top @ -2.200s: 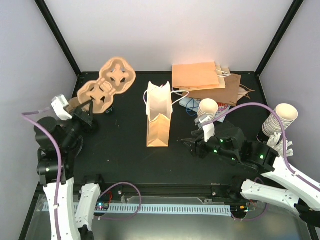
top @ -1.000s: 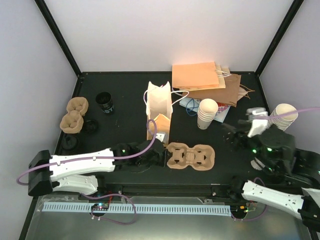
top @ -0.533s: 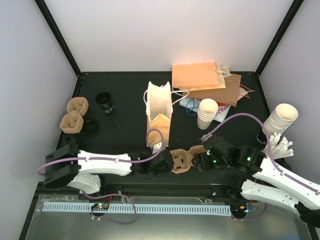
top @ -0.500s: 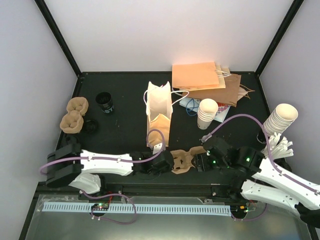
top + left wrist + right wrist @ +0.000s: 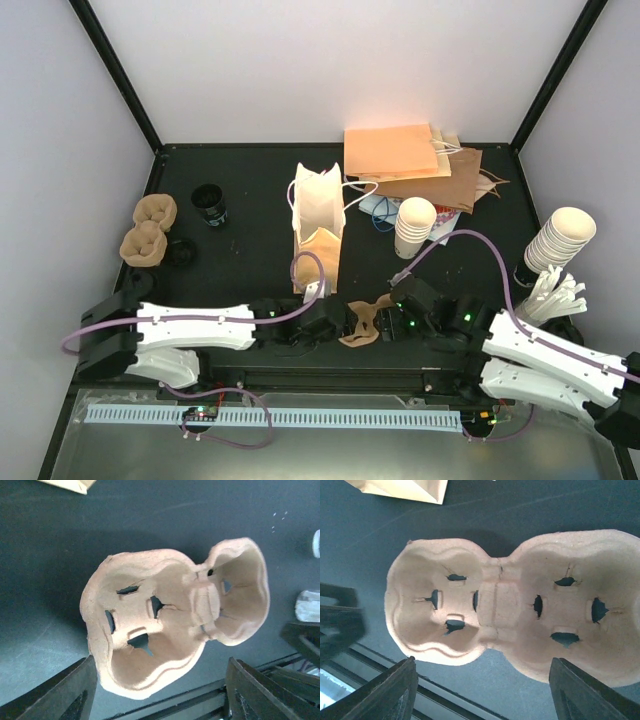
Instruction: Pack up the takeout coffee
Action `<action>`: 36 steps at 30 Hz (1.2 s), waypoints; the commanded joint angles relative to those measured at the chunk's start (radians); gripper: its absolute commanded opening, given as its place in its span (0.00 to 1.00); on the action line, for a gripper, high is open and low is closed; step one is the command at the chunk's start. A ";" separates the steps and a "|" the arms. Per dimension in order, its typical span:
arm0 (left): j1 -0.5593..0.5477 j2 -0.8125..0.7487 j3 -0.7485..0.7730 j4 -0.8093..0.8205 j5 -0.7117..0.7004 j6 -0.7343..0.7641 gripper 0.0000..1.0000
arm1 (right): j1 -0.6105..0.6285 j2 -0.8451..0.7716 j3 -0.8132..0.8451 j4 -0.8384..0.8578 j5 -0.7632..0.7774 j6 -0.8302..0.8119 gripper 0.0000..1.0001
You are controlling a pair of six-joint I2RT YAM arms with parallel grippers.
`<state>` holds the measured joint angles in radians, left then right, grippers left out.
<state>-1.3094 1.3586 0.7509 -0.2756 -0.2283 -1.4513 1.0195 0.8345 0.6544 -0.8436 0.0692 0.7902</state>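
A brown pulp cup carrier [image 5: 365, 322] lies on the black table near the front edge, between my two grippers. My left gripper [image 5: 335, 322] is at its left end, open. In the left wrist view the carrier [image 5: 170, 625] sits just beyond the wide-apart fingers [image 5: 75, 695], with its far cup half bent upward. My right gripper [image 5: 395, 322] faces the carrier's right end, open. In the right wrist view the carrier [image 5: 510, 610] spans the gap ahead of the fingers [image 5: 590, 690], and nothing is held. No takeout coffee with a black lid shows clearly in any view.
An open tan paper bag [image 5: 318, 235] stands just behind the carrier. Stacked lidless white cups are at mid-right [image 5: 415, 228] and far right [image 5: 560, 240]. Spare carriers [image 5: 148, 228] and black round items [image 5: 210, 205] sit at the left. Folded paper bags [image 5: 400, 160] lie at the back.
My left gripper has opened and let go of the carrier. The right arm has swung in from the right to the carrier's other end. The carrier now looks bent and tilted.
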 commanded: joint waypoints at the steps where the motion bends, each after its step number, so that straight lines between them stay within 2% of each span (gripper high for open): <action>1: -0.006 -0.087 0.044 -0.163 -0.065 0.042 0.76 | 0.001 0.028 -0.026 0.086 0.020 0.001 0.74; 4: -0.006 -0.156 0.023 -0.213 -0.087 0.070 0.77 | 0.002 0.075 -0.025 0.095 0.051 -0.015 0.73; 10: 0.028 -0.324 -0.001 -0.251 -0.167 0.263 0.77 | 0.002 0.194 0.006 0.099 0.094 -0.053 0.68; 15: 0.211 -0.532 -0.049 -0.257 -0.070 0.469 0.78 | 0.002 0.279 0.020 0.129 0.093 -0.061 0.66; 19: 0.364 -0.655 -0.049 -0.328 0.017 0.575 0.78 | 0.004 0.324 0.036 0.145 0.095 -0.068 0.65; 22: 0.468 -0.679 -0.042 -0.362 0.103 0.635 0.78 | 0.004 0.356 0.044 0.158 0.099 -0.072 0.63; 26: 0.545 -0.681 -0.024 -0.388 0.143 0.680 0.78 | 0.003 0.417 0.054 0.166 0.107 -0.072 0.63; 29: 0.586 -0.679 -0.009 -0.395 0.166 0.704 0.78 | 0.003 0.449 0.058 0.165 0.121 -0.066 0.62; 33: 0.623 -0.675 0.009 -0.400 0.185 0.734 0.78 | 0.004 0.469 0.054 0.178 0.129 -0.066 0.55; 36: 0.649 -0.668 0.025 -0.410 0.198 0.755 0.78 | 0.003 0.481 0.058 0.188 0.130 -0.070 0.54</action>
<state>-0.6888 0.6838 0.7101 -0.6624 -0.0738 -0.7563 1.0206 1.3060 0.6888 -0.6861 0.1661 0.7170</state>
